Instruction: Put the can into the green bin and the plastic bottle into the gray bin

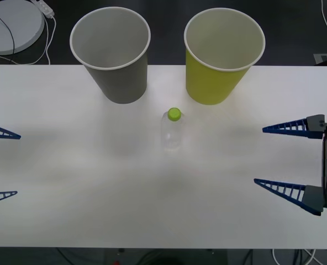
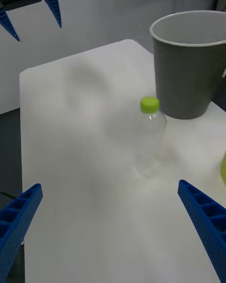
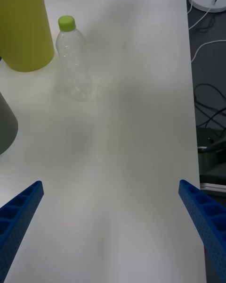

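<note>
two large tapered paper-cup-shaped bins stand upright along the far edge of the white rectangular table (image 1: 69, 182), and the account runs from the robot's left across to its right.

at the left edge of the front view the left gripper (image 1: 2, 164) hovers above the table with its blue ribbed fingers spread wide apart, grasping nothing. next comes the gray bin with a white rim and pale inside (image 1: 118, 74), standing open-mouthed and well apart from that gripper. just to its right, slightly nearer the robot and roughly before the gap between the two bins, stands the small clear ribbed plastic bottle with a lime-green screw cap (image 1: 172, 135), upright on the table, touching neither bin. beyond it on the right stands the yellow-green bin of the same shape, white-rimmed and pale inside (image 1: 216, 77), near the gray one but apart from it. farthest right, the right gripper (image 1: 278, 157) hangs over the table's right side, its blue ribbed fingers likewise released and wide, empty, pointing inward toward the bottle. the bottle stands well apart from both grippers.
</note>
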Controlling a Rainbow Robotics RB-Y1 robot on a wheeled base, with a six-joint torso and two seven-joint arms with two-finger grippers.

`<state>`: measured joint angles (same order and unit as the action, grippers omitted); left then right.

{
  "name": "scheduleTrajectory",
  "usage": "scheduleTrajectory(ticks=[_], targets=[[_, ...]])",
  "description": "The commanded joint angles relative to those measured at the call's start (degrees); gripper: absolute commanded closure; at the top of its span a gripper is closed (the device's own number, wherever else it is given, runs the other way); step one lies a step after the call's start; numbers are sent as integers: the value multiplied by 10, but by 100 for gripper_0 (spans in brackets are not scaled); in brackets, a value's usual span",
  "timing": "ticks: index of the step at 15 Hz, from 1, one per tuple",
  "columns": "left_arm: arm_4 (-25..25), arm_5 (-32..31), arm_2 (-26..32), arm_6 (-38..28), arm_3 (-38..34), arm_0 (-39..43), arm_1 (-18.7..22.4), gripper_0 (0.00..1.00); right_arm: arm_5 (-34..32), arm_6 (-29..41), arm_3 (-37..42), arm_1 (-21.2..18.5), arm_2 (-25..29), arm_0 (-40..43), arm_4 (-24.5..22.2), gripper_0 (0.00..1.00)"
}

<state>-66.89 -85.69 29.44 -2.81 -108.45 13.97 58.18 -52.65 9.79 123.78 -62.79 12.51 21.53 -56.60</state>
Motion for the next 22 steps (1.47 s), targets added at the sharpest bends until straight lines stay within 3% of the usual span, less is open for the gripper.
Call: scheduleTrajectory(ticks=[1, 7, 10, 14, 19, 22], targets=[[0, 0, 0, 0, 0, 0, 0, 0, 0, 0, -11, 30, -1, 0, -28, 0], [0, 0, 0, 0, 0, 0, 0, 0, 25, -8, -42, 60, -50, -17, -34, 0], [0, 0, 0, 0, 0, 0, 0, 0, 53, -20, -66, 74, -95, -47, -35, 0], [0, 0, 0, 0, 0, 0, 0, 0, 105, -25, -68, 88, -124, -69, -84, 0], [0, 0, 0, 0, 0, 0, 0, 0, 163, -33, -108, 93, -187, -111, -85, 0], [0, 0, 0, 0, 0, 0, 0, 0, 193, -42, -141, 116, -226, -140, -84, 0]])
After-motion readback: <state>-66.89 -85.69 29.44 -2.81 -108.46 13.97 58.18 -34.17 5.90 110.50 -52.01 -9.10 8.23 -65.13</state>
